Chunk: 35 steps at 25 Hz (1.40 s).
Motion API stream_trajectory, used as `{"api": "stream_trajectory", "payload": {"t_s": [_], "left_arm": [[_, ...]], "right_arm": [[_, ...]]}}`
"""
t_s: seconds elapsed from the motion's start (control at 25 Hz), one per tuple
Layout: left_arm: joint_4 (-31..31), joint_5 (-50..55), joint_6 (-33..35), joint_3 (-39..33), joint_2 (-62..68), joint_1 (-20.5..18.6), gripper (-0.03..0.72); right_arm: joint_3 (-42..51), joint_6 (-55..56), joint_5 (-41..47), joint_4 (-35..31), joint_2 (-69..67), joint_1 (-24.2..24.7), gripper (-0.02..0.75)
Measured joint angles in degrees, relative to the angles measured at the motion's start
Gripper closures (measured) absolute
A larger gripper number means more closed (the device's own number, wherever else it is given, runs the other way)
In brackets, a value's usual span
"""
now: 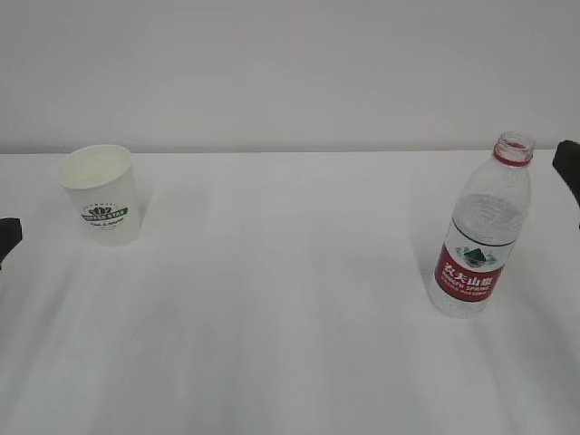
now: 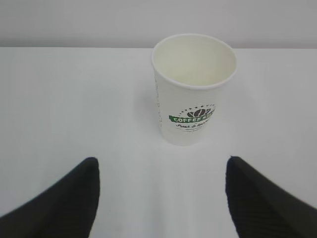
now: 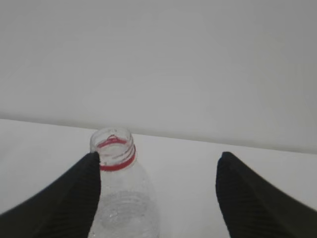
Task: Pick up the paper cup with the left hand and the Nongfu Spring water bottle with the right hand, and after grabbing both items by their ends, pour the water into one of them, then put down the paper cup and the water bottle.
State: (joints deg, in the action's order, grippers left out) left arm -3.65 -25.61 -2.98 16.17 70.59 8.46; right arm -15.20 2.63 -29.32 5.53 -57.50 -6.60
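outside view: smooth white table [image 1: 290,317], plain pale wall behind. the cup [image 1: 101,195] stands upright at far left, a white tapered paper shape with a rolled rim and a dark green logo on its side. well apart, at far right, the bottle [image 1: 480,231] stands upright too: clear ribbed plastic, no cap on, red neck ring, red label with white characters. only a dark sliver of my left gripper [image 1: 7,237] shows at the left edge, and a sliver of my right gripper [image 1: 569,168] at the right edge beside the bottle's neck.

left wrist: my two black, finely ridged fingers [image 2: 69,201] are spread wide, holding nothing. the cup sits ahead of them, between their lines, not touched; its inside looks matte and dry.

right wrist: fingers [image 3: 64,203] wide apart here as well, nothing gripped. the bottle's open threaded mouth sits just by my left-hand finger; contact i cannot tell. any water inside i cannot make out.
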Motion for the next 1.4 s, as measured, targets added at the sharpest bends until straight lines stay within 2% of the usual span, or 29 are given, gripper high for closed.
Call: {"api": "stream_trajectory", "payload": {"t_s": [0.16, 0.48, 0.64, 1.0, 1.4], "left_arm": [[0.0, -0.5, 0.0, 0.0, 1.9, 0.4, 0.113], [0.0, -2.8, 0.0, 0.0, 9.0, 3.8, 0.151], [0.0, -5.0, 0.0, 0.0, 12.4, 4.8, 0.156], [1.5, -8.0, -0.1, 0.0, 15.9, 5.7, 0.16], [2.1, -26.0, -0.1, -9.4, 17.7, 7.3, 0.16]], "right_arm": [[3.8, 2.1, -5.9, 2.4, -2.9, 0.0, 0.189], [8.1, 3.6, -9.5, 4.2, -5.4, 0.0, 0.207], [8.8, 3.6, -11.1, 4.3, -8.3, 0.0, 0.234], [8.9, 3.7, -15.8, 5.0, -17.6, 0.0, 0.241], [8.9, 3.7, -17.4, 5.3, -22.8, 0.0, 0.242]]}}
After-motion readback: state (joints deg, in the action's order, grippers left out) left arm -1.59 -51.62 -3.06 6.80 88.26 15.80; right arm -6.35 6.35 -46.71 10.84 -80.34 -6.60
